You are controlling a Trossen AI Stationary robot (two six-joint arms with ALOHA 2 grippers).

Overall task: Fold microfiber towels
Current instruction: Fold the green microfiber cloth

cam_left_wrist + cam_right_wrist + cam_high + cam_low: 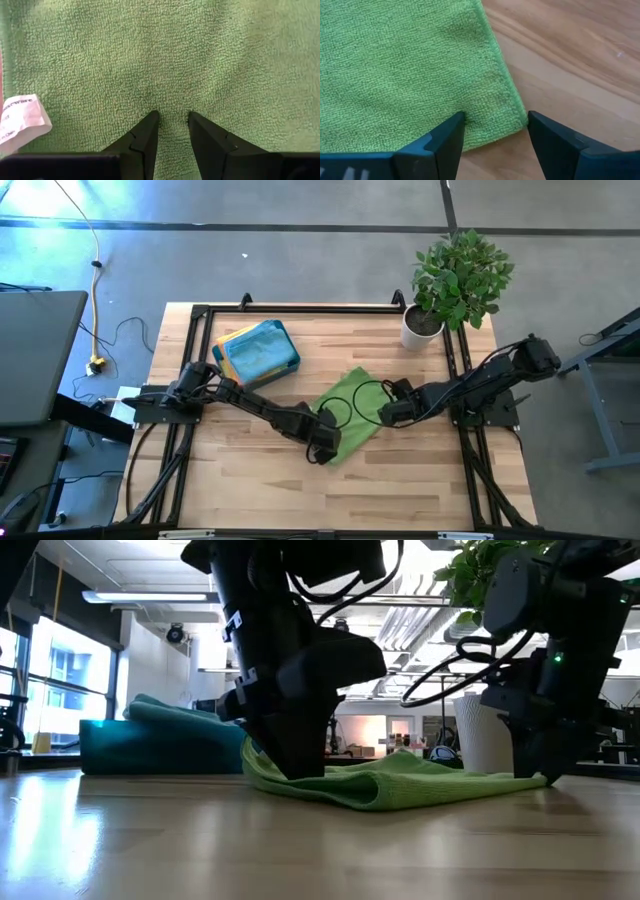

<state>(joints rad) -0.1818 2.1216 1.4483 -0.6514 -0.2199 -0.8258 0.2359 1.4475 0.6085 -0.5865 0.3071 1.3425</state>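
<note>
A lime green microfiber towel (350, 412) lies partly folded on the wooden surface (420, 480), between the teal tray (262, 352) of stacked towels (238, 340) and the potted plant (455, 285). The left tool (170, 120) hovers part open just over it; the right tool (495, 125) stands open astride one corner.

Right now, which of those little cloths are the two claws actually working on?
The lime green towel, spread alone mid-table under both grippers. The other towels, blue and yellow, sit stacked near the table's far left corner, untouched.
</note>
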